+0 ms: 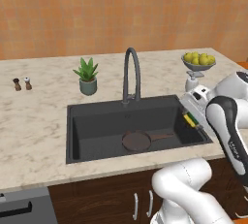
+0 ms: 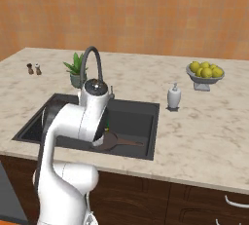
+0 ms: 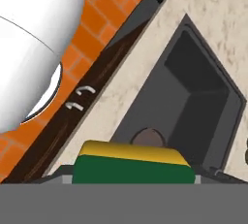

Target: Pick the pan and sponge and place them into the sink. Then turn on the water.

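Across the left base view, from left to right, two small brown shakers (image 1: pixel 22 84) with one dark and one pale cap are seen standing on the pale, veined marble-look surface (image 1: pixel 34 126). Next a spiky green plant in a round grey-green pot (image 1: pixel 87 76) is found, then the tall dark grey arched gooseneck faucet (image 1: pixel 131 72) rising behind the large rectangular dark grey sink (image 1: pixel 77 136). No stream is seen beneath its spout. On the matte floor of the basin the round, shallow, dark brownish-grey frying pan (image 1: pixel 137 140) is laid flat, its straight dark handle pointed to the right.

At the basin's right rim the small rectangular sponge with a green layer and a yellow layer (image 1: pixel 190 120) is seen clasped in the gripper (image 1: pixel 192 119), above the sink's right edge and apart from the pan. In the hand view the block (image 3: pixel 133 164) is set across the bottom, a yellow band beside a green band, with the basin and pan below it.

Further right a white soap dispenser (image 1: pixel 192 81) is stood on the surface, and behind it a grey footed bowl of yellow lemons (image 1: pixel 198 61).
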